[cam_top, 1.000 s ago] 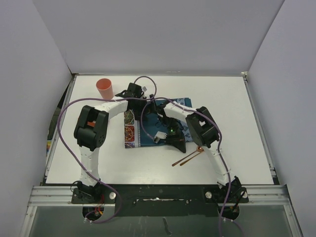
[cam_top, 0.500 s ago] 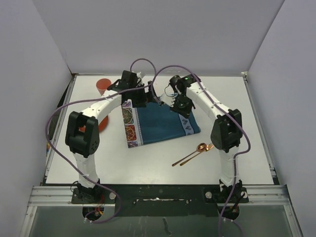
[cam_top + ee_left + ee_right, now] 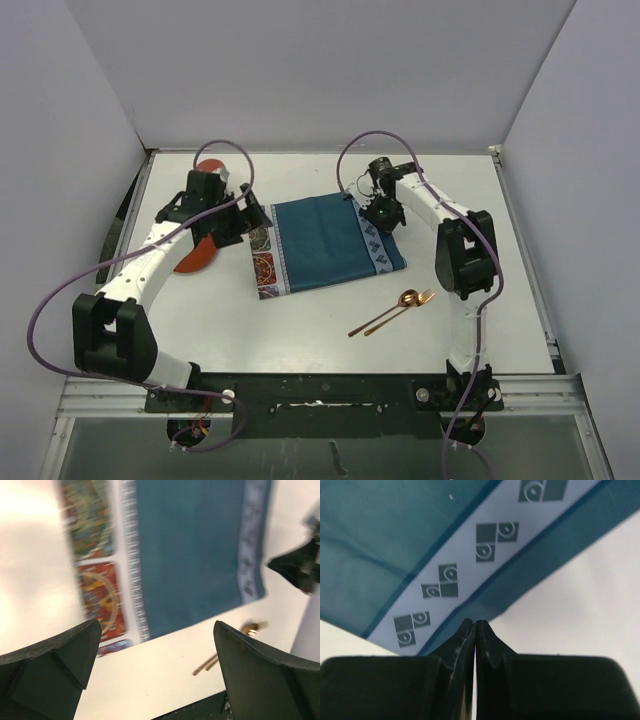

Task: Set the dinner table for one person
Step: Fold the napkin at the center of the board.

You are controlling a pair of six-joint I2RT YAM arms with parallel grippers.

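Left claw [image 3: 243, 222] newly off the placemat [image 3: 325, 240], orange cup [image 3: 213, 163] half hidden.

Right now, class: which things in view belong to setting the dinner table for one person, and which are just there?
For the job:
- dinner table
- teal placemat
- copper cutlery
- orange plate, partly under the left arm
- orange cup, mostly hidden

Just there:
- metal mounting rail
- white enclosure walls
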